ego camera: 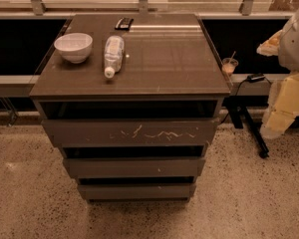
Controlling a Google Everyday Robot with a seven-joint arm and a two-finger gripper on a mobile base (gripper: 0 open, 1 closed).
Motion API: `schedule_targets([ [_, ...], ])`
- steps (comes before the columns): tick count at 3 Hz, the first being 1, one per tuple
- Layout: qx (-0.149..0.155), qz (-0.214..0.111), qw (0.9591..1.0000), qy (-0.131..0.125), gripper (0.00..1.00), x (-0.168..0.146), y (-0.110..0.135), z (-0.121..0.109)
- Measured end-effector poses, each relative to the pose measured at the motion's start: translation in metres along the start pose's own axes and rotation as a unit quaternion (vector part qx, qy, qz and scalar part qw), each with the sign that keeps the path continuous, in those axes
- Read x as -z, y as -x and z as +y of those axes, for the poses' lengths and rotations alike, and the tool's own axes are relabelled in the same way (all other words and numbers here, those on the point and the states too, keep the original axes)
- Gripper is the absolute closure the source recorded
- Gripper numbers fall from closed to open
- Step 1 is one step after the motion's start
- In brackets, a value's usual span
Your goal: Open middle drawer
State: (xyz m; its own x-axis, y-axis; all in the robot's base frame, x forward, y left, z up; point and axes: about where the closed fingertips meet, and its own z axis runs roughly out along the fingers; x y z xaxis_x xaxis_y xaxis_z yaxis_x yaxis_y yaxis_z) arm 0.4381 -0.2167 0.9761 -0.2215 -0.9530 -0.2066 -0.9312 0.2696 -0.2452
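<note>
The middle drawer [134,167] is a plain dark grey-brown front with no handle, the second of three in the cabinet. It sits between the larger top front with white scratch marks [129,132] and the narrow bottom front [137,190]. A dark gap runs above each front. My arm shows at the far right edge, with a white upper part and a pale yellowish lower part. The gripper [285,108] hangs there, well to the right of the cabinet and apart from the drawers, holding nothing that I can see.
On the cabinet top [169,59] stand a white bowl [73,46], a plastic bottle lying on its side [113,55] and a small dark object [123,23]. A cup with a straw [229,65] and a black stand [249,128] are at the right. The floor is speckled.
</note>
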Motion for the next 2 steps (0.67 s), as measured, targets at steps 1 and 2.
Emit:
schedule_targets([
  [1, 0.0, 0.0, 1.0, 0.0, 0.0, 0.0, 0.0, 0.0],
  [2, 0.027, 0.001, 0.9994, 0.023, 0.0, -0.017, 0.001, 0.003],
])
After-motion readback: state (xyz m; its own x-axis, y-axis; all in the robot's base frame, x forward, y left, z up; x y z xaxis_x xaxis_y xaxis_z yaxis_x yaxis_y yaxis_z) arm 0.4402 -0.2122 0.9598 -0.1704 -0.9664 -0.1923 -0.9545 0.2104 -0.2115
